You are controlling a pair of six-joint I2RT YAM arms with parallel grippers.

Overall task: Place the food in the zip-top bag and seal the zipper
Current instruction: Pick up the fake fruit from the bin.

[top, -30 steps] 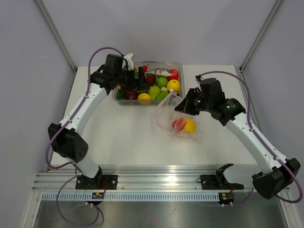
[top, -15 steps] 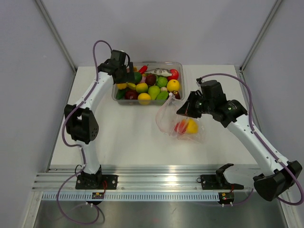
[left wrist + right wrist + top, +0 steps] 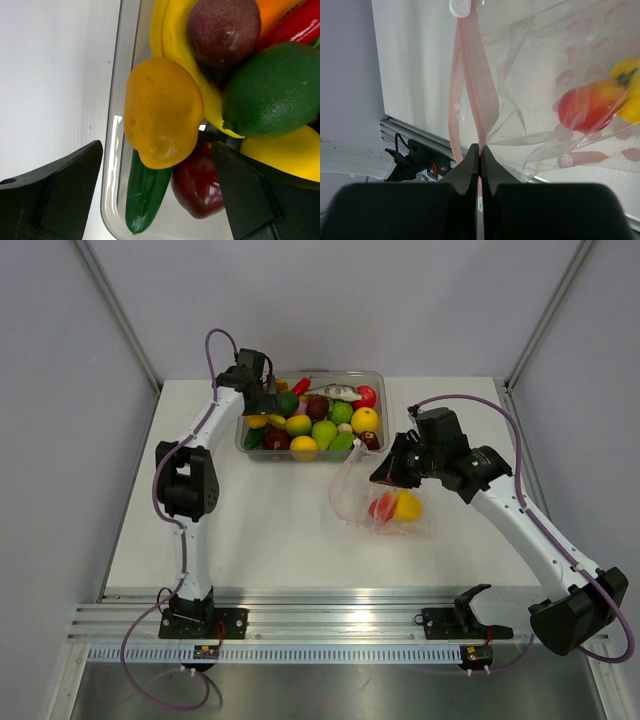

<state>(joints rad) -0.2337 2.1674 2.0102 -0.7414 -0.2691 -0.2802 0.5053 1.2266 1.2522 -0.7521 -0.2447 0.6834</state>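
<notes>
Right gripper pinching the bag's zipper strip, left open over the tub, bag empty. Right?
Not empty: the right wrist view shows the zip-top bag holding a red-orange piece and a yellow one. Right gripper pinching the zipper, left gripper open over the tub: correct.

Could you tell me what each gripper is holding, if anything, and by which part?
Right gripper pinches the zip-top bag by its zipper; left gripper holds nothing.

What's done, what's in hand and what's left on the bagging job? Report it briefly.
Done: a red piece and a yellow piece lie inside the zip-top bag. In hand: the right hand is shut on the zipper, holding the mouth; the left hand hangs open over an orange-yellow piece in the tub. Left: many pieces to move from the tub, and the zipper gapes, unsealed.
</notes>
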